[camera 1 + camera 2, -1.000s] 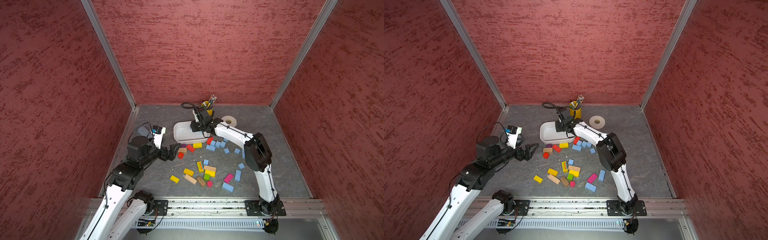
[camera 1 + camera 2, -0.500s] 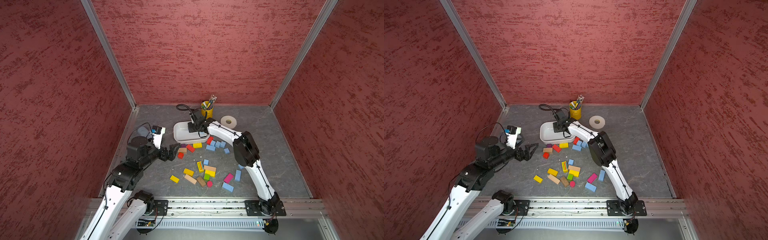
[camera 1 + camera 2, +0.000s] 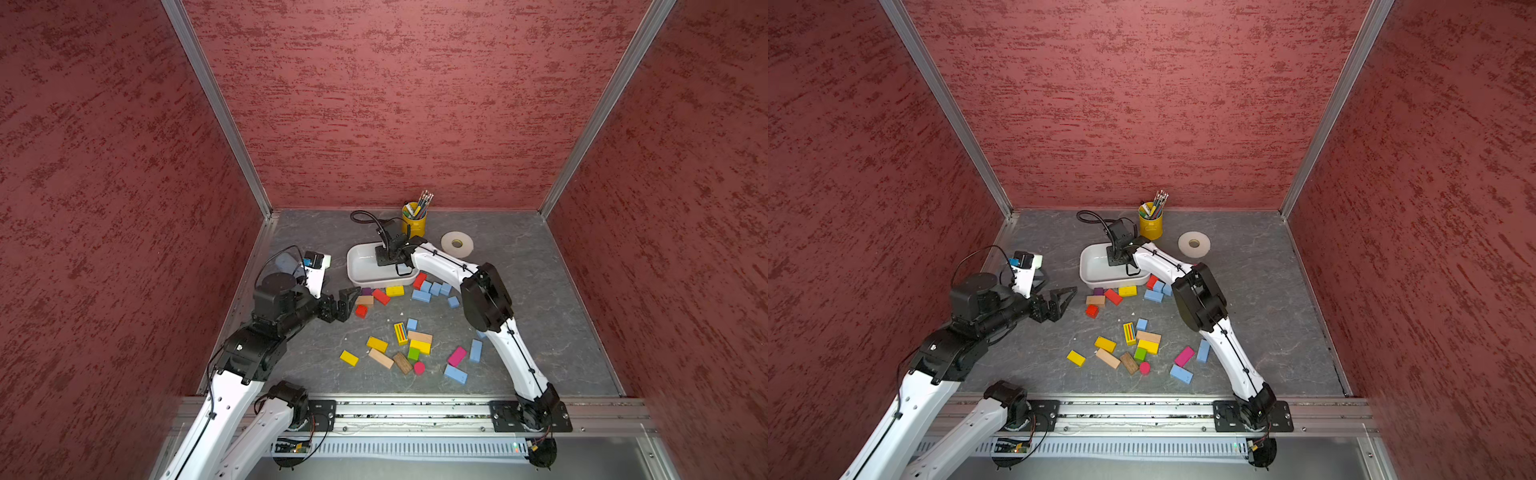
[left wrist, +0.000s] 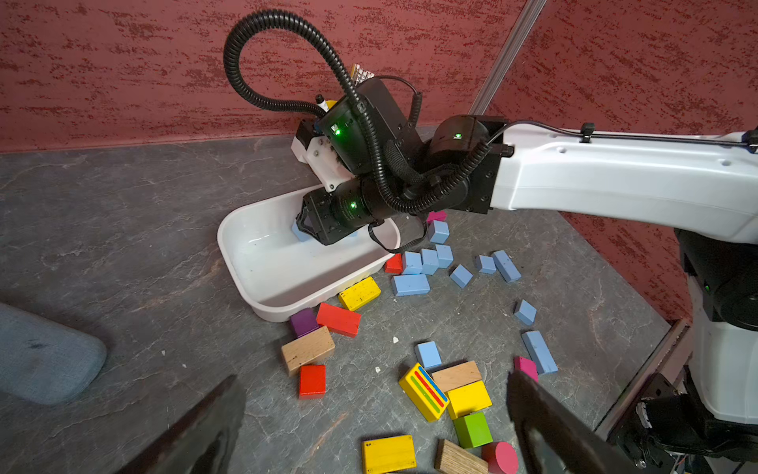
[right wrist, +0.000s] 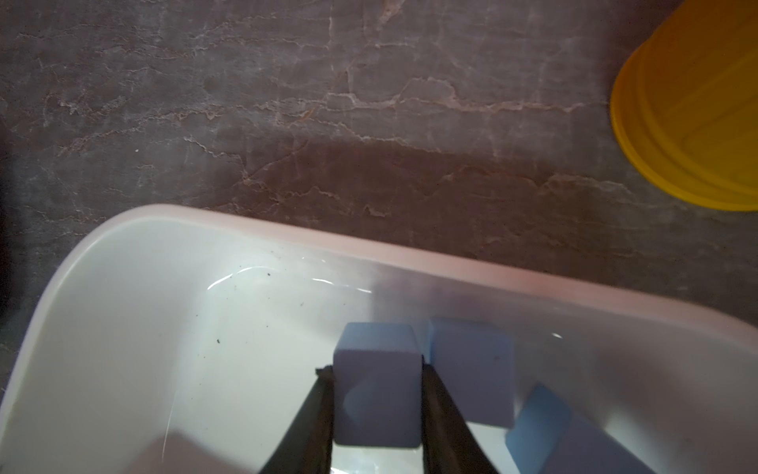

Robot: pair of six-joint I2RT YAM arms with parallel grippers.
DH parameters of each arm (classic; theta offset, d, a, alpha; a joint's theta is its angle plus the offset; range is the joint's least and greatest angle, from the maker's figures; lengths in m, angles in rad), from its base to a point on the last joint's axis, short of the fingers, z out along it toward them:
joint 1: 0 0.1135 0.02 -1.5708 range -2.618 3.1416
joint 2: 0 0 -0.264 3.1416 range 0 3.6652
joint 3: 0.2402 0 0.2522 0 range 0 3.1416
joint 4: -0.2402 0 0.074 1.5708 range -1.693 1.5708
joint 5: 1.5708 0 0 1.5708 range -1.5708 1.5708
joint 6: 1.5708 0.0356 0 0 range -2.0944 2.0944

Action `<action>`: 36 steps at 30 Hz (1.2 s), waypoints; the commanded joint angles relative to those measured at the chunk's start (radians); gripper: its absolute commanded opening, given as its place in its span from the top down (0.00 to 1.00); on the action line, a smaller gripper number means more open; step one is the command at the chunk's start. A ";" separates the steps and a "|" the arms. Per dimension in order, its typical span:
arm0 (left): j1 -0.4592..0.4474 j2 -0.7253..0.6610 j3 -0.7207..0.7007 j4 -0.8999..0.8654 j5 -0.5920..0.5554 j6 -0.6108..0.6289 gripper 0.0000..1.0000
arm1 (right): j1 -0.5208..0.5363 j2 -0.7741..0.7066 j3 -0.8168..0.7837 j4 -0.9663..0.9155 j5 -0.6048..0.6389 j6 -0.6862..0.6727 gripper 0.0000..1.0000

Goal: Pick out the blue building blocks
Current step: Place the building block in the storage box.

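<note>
Smooth blue cube (image 5: 377, 394), glossy white tray (image 5: 246, 222)

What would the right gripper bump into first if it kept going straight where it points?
Probably the tray. The right gripper points down into it holding a blue block, so that block would touch the tray's floor first. How high above the floor it is, I cannot tell.

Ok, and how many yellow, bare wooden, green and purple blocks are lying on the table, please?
Yellow blocks: 5, one of them striped
Wooden blocks: 4, one of them darker
Green block: 1
Purple block: 1
Total: 11
</note>
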 commanded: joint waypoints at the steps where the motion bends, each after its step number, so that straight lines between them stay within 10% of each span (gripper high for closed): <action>1: -0.005 -0.003 -0.009 0.023 -0.007 0.009 0.00 | 0.006 0.013 0.037 -0.017 0.013 0.007 0.60; 17: -0.005 -0.007 -0.009 0.023 -0.012 0.010 0.00 | 0.007 -0.127 -0.026 -0.024 0.030 -0.014 0.46; 36: -0.005 -0.002 -0.009 0.025 -0.007 0.011 0.00 | 0.004 -0.643 -0.609 0.124 0.119 -0.045 0.23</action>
